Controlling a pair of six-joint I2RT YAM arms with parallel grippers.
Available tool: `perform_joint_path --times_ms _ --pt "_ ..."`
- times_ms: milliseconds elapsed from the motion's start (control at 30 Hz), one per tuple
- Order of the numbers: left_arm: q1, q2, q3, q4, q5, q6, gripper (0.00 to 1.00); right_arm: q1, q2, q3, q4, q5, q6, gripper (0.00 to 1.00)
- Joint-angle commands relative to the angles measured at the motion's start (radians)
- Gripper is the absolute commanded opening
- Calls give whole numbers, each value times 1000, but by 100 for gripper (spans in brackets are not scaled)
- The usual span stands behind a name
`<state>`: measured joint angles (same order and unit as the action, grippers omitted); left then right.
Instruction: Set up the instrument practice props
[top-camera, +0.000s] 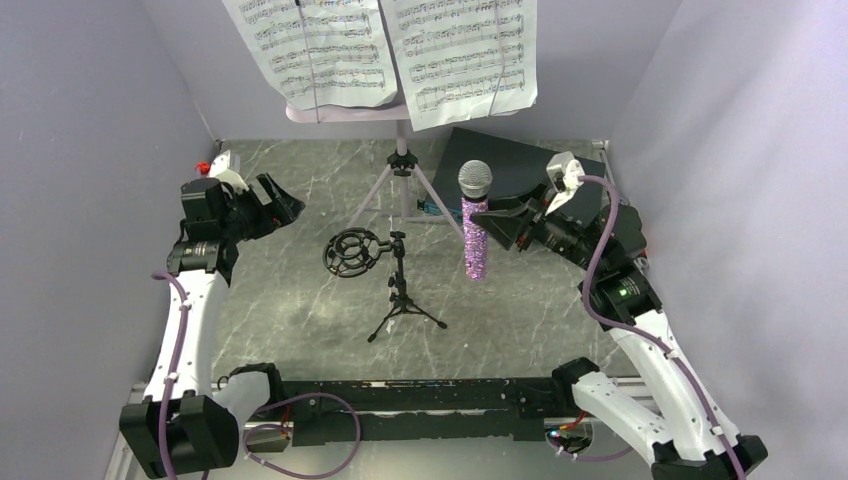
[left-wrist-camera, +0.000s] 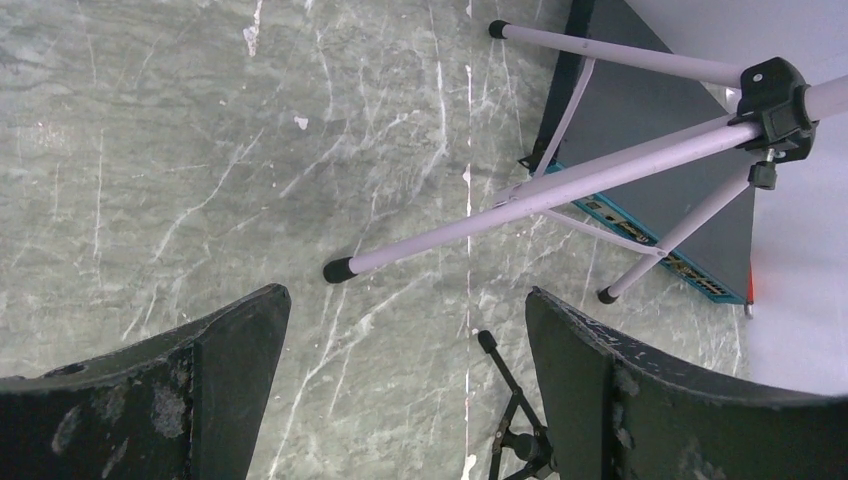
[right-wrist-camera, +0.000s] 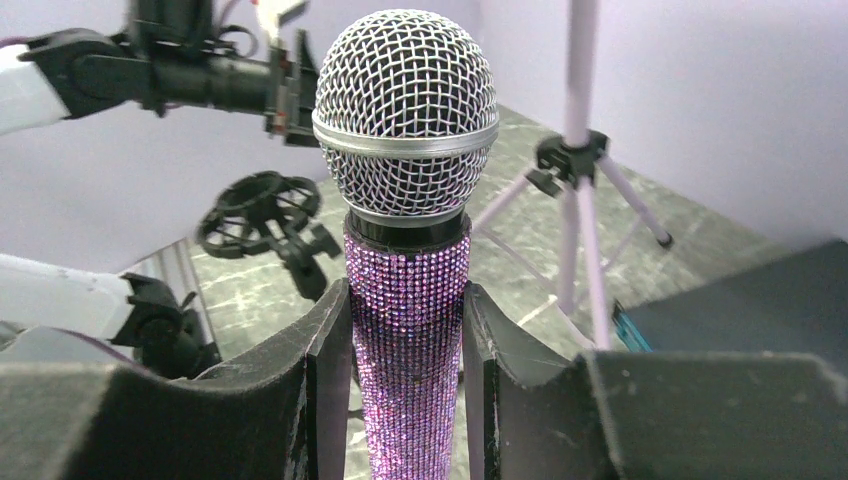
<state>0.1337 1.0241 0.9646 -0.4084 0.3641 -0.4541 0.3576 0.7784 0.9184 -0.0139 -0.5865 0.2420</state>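
Glittery purple microphone (right-wrist-camera: 407, 300) upright, head up, clamped at its body by the right tool (right-wrist-camera: 407, 335), just right of the small black tripod stand (top-camera: 400, 290). Left tool (left-wrist-camera: 408, 340) released wide, gripping nothing, above the table (top-camera: 290, 310), left of the lilac music stand (top-camera: 402, 170) carrying two sheet-music pages (top-camera: 310, 45) at the back. Dark box (top-camera: 515, 165) lies behind the microphone.

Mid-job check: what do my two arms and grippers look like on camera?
The left arm and right arm both have white link shells, black joint housings and a lilac cable running alongside. The left gripper and right gripper have broad black wedge-shaped fingers, scuffed on the left. A small green light glows on the right arm.
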Motion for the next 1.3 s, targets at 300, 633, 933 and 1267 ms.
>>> perform_joint_path --times_ms 300,633,933,1267 --pt "-2 -2 -4 -59 -44 21 94 183 183 255 171 -64 -58 0" --pt "-2 17 -14 -82 -79 33 94 204 301 443 322 -195 36 0" --pt "-2 40 -7 -104 -101 53 94 274 468 566 443 -235 104 0" --pt "-2 29 -25 -103 -107 62 94 424 638 676 497 -221 116 0"
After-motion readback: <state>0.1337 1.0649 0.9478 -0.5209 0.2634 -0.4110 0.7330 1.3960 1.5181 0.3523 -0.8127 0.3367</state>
